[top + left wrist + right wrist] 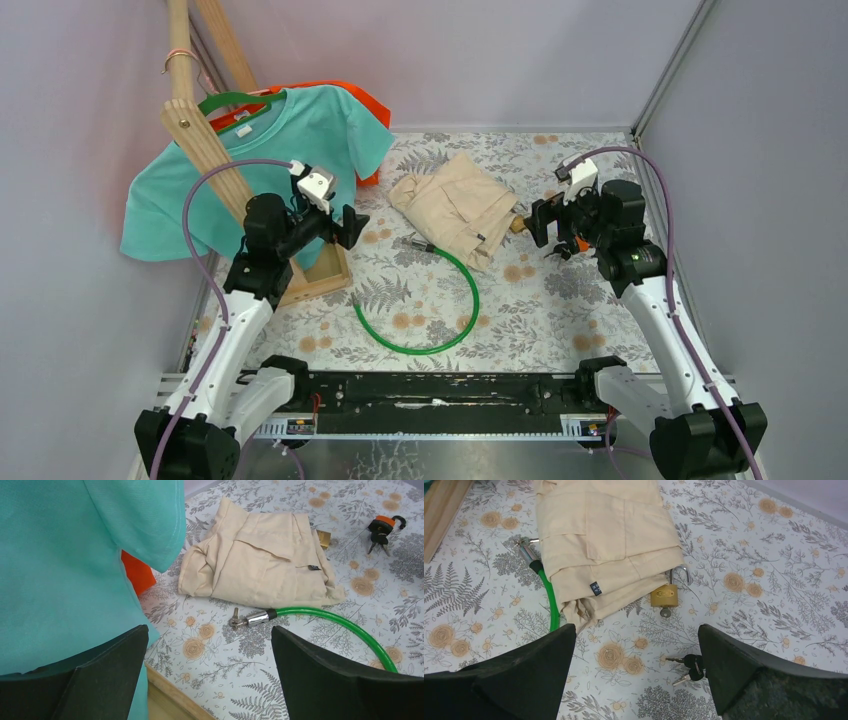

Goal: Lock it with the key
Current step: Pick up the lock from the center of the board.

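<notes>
We see a teal T-shirt (pixel 300 140) hanging far left, a folded beige garment (pixel 609 535) mid-table, and a green cable (pixel 300 611) curling near it. Our left gripper (pixel 210 675) and right gripper (pixel 636 670) hover empty, jaws wide apart. The brass padlock (pixel 665 596), shackle open, lies against the garment's right edge, with the keys (pixel 689 662) to its right.

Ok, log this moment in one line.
left gripper: open, empty | right gripper: open, empty | brass padlock: shackle open | key bunch: untouched, near padlock
</notes>
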